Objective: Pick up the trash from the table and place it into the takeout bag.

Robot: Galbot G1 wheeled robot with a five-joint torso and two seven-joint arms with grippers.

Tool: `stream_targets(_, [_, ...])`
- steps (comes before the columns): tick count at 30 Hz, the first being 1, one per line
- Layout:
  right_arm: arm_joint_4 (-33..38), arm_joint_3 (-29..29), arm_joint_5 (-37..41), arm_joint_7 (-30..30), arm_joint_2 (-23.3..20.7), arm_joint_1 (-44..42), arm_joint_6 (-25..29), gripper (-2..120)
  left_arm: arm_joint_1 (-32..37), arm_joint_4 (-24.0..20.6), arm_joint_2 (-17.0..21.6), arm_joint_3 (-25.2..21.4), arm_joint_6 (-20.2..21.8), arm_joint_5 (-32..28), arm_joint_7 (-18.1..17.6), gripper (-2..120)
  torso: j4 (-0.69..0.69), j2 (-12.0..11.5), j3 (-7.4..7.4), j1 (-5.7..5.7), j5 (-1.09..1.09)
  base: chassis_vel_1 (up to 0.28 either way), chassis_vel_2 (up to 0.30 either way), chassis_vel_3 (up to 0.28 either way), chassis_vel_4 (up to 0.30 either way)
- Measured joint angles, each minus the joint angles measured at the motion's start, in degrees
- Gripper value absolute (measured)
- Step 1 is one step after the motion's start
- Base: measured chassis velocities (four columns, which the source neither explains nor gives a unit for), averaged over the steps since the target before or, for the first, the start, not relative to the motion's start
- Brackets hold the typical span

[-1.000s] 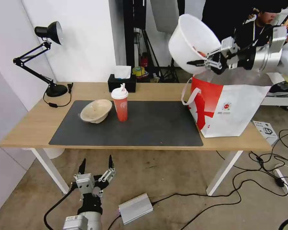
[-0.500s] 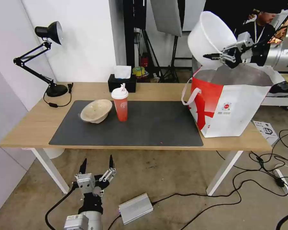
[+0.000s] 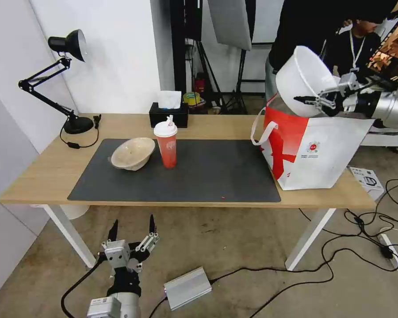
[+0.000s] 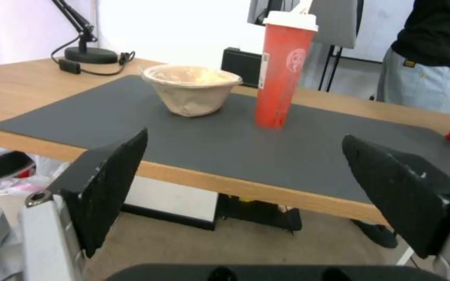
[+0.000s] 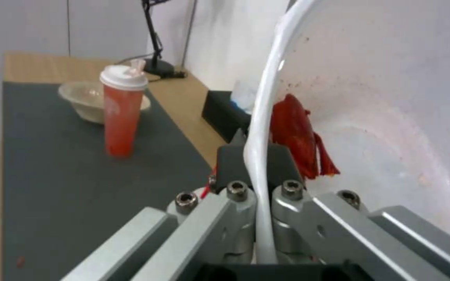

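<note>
Over light-wood table (image 3: 40, 176), at mouth of takeout bag (image 3: 323, 154): large white plastic bowl (image 3: 303, 79) tilted, rim pinched in right gripper (image 3: 316, 99); best lowered centred inside before release; left gripper (image 3: 132, 229) parked low, spread wide.

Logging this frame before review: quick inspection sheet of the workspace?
Surface: table with dark mat.
Job's things: white bowl tilted over takeout bag; red cup and pulp bowl on mat.
Clutter: tissue box, desk lamp.
Grippers: right gripper clamps bowl rim; left gripper open, low before the table.
Cables: black leads, silver box on floor.
Surroundings: tripods behind.
</note>
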Motion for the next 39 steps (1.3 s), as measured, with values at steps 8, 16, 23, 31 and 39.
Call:
stream_targets(8, [1.83,2.05,2.79,1.41,0.15,-3.55,-1.27,0,0.6,-0.45,-0.27,0.1,-0.18,0.43,0.04,100,0.01,0.0,0.0,0.0,0.0,0.0,0.0,0.0,0.0])
stream_targets(16, [4.14,3.28,9.77,4.56,-0.11,-5.8,-4.03,0,1.0,-0.42,-0.39,0.25,-0.91,0.72,0.1,100,0.01,0.0,0.0,0.0,-0.01,0.0,0.0,0.0,0.0])
stream_targets(23, [5.47,4.29,12.7,6.05,-1.16,-7.69,-5.06,0,1.34,-0.42,-0.42,0.55,-1.17,1.09,0.15,100,0.0,0.0,0.0,0.0,-0.01,0.0,0.0,0.0,0.0])
stream_targets(31, [7.13,5.1,13.45,7.38,-1.8,-9.23,-5.05,0,1.64,-0.44,-0.45,1.08,-1.37,1.39,0.31,100,0.01,0.0,0.0,0.0,-0.01,0.0,0.0,0.0,0.0])
stream_targets(39, [7.89,5.46,14.04,8.36,-1.89,-10.07,-4.53,17,1.55,0.11,-0.59,1.61,-1.6,1.69,0.46,100,0.01,0.0,0.0,0.0,-0.01,0.0,0.0,0.0,0.0])
